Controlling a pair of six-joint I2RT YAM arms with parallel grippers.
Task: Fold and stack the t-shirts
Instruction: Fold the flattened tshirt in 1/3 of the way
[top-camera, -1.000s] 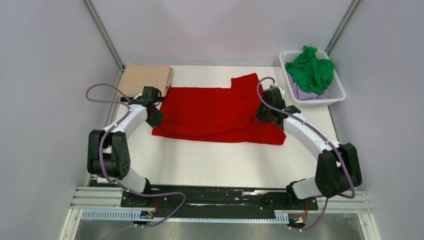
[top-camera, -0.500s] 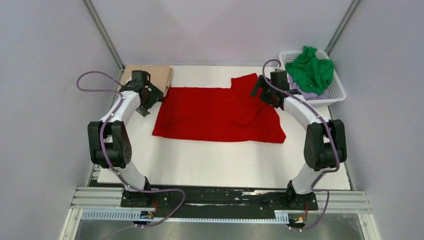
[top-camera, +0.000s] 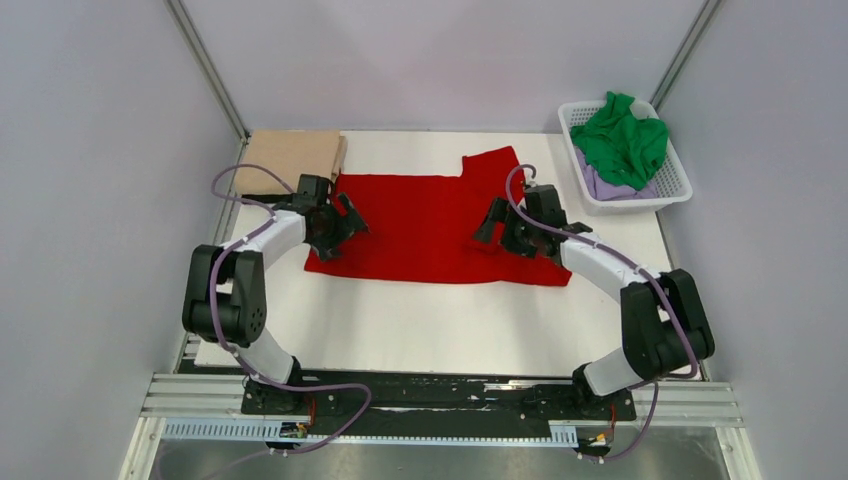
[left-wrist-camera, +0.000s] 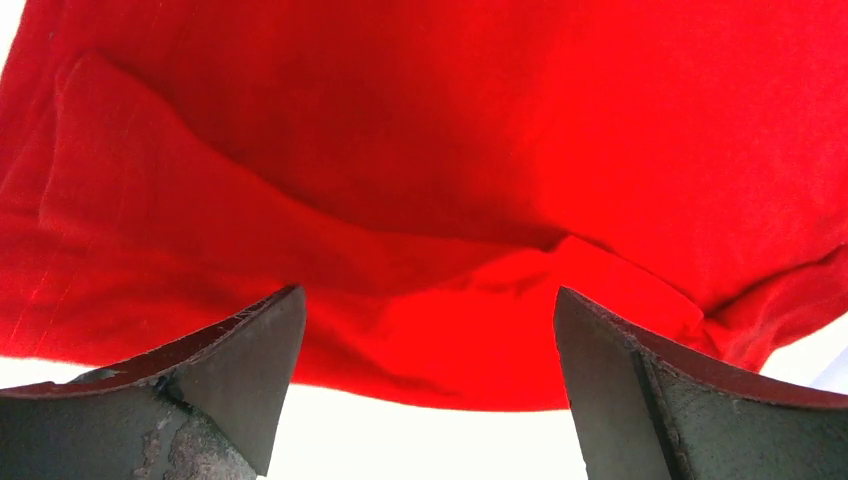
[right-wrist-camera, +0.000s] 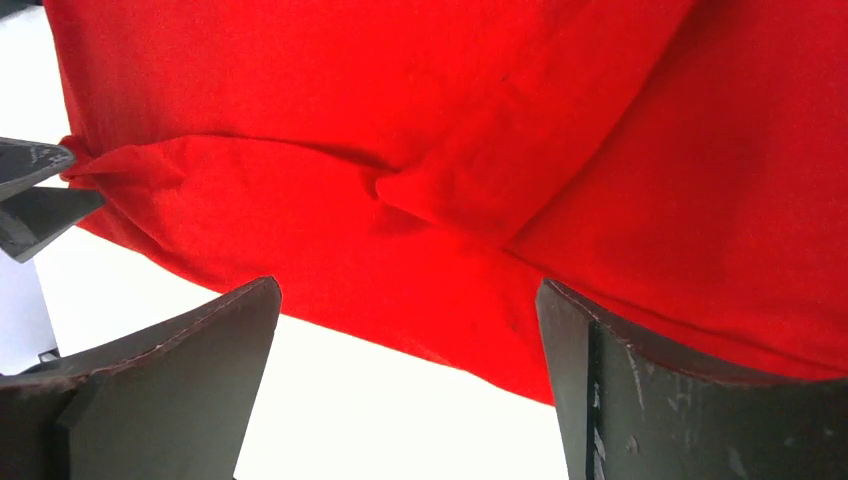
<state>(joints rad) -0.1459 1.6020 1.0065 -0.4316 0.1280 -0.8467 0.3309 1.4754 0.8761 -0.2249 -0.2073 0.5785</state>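
Observation:
A bright red t-shirt (top-camera: 430, 225) lies spread flat on the white table, one sleeve pointing to the far side. My left gripper (top-camera: 343, 235) hovers open over its left near corner, and the left wrist view shows red cloth (left-wrist-camera: 430, 150) ahead of the empty jaws (left-wrist-camera: 428, 292). My right gripper (top-camera: 490, 230) stands open over the right part of the shirt, with its hem (right-wrist-camera: 400, 250) just ahead of the jaws (right-wrist-camera: 408, 284). A folded tan-beige t-shirt (top-camera: 292, 155) rests at the far left. A green t-shirt (top-camera: 622, 140) lies on a pale lilac one (top-camera: 598, 185).
The white lattice basket (top-camera: 672, 195) holding the green and lilac shirts stands at the far right corner. Metal frame posts and grey walls close in the table. The left gripper's fingertips (right-wrist-camera: 30, 190) show at the left edge of the right wrist view.
Both grippers opened and let go of the red shirt's sides, lifted toward the far side, then swung down and inward over the shirt. The shirt's near side now lies folded in.

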